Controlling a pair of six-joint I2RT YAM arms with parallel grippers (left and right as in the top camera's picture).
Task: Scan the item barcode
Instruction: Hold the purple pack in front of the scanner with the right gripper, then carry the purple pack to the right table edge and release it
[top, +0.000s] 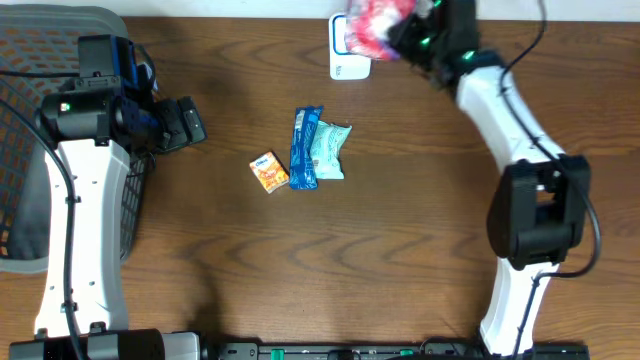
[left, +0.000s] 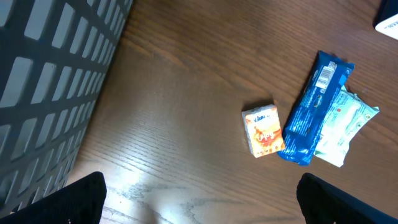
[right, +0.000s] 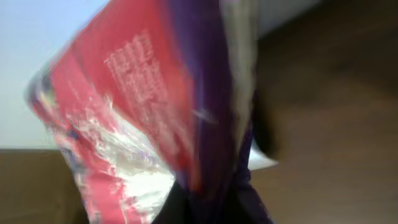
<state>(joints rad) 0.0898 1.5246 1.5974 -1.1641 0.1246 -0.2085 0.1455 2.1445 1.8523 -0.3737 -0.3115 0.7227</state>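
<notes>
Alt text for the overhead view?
The right tool holds a red-and-white packet over a white device at the far table edge. Centred lie an orange box, a blue wrapper and a pale green pack; the open left tool sits beside a grey basket.

Left arm (top: 85, 230), right arm (top: 505, 105): white link shells, black joint housings, thin black cables, green LEDs (top: 66, 106). Left gripper (top: 192, 124) black, blue wrist part (top: 128, 72).

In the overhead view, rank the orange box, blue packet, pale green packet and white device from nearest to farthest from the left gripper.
From the left gripper:
1. orange box, left end of the cluster.
2. blue packet, beside it, in the middle.
3. pale green packet, right of the blue one.
4. white device, at the top of the view.
</notes>
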